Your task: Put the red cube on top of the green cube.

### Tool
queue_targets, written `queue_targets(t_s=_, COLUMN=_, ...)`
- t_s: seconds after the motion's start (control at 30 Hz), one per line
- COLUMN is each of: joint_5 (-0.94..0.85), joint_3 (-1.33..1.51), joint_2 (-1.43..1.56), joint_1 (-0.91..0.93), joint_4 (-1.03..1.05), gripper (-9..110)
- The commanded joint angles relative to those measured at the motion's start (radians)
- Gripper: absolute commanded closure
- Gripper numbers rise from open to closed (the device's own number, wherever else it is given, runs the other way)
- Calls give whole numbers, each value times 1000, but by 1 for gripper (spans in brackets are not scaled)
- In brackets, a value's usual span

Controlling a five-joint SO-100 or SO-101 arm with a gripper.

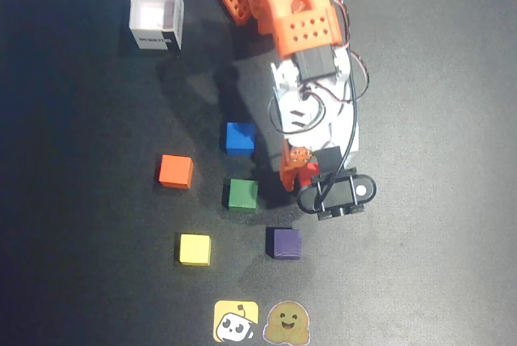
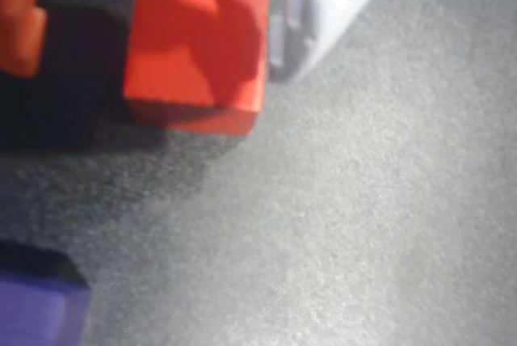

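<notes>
The red cube [image 2: 194, 51] sits on the dark mat between my gripper's [image 2: 153, 47] jaws. The orange finger [image 2: 20, 18] stands a clear gap to its left, and the white finger [image 2: 323, 6] is right beside its right face. The gripper is open. In the overhead view the gripper [image 1: 305, 178] is right of the green cube [image 1: 241, 194], and only a sliver of the red cube [image 1: 312, 171] shows under the wrist. The green cube lies about one cube's width from the orange finger [image 1: 289, 175]. It is out of the wrist view.
On the mat in the overhead view are a blue cube [image 1: 239, 137], an orange cube [image 1: 175, 171], a yellow cube [image 1: 195, 249] and a purple cube [image 1: 283, 242], the last also in the wrist view [image 2: 36, 305]. A white open box [image 1: 156, 14] stands at the back left.
</notes>
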Motion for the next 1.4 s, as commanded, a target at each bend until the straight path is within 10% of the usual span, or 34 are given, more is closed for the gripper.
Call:
queue_targets(t_s=0.0, joint_5=6, joint_3=-8, joint_2=-3, joint_1=-9, joint_4=-21, gripper=80)
queue_targets(t_s=1.37, joint_5=86, joint_3=232, joint_2=31, joint_1=-18, joint_4=-230, gripper=97)
